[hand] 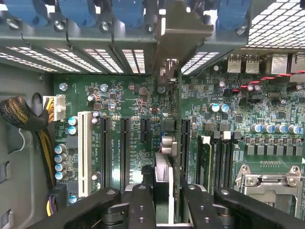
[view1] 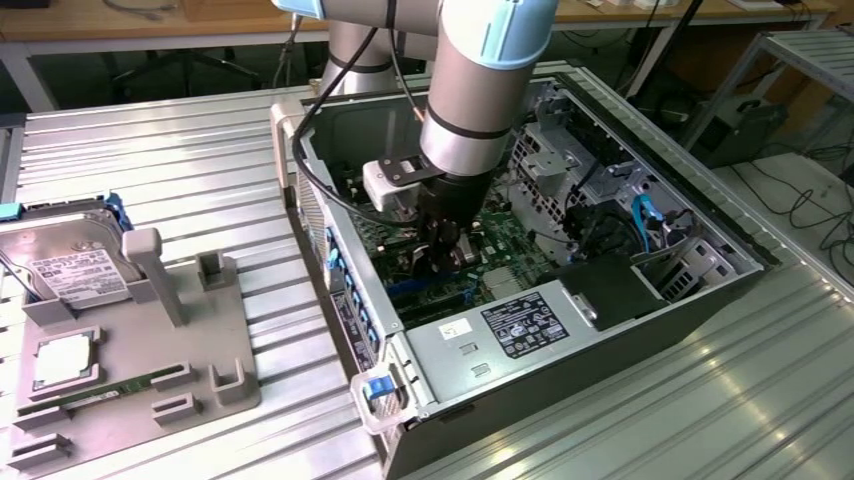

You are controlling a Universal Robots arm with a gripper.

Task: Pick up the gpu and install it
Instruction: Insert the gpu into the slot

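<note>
Pickup is behind us: we see the gripper (hand: 162, 200) clenched on the gpu (hand: 167, 114), edge-on at the frame's centre above the motherboard (hand: 238, 124) slots inside the computer case (view1: 441, 350), seating apparently unfinished.

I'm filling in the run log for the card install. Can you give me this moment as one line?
stage: inserting | gripper: shut on gpu | gpu: edge-on over motherboard slots inside PC case | hard drive: in holder, untouched
</note>
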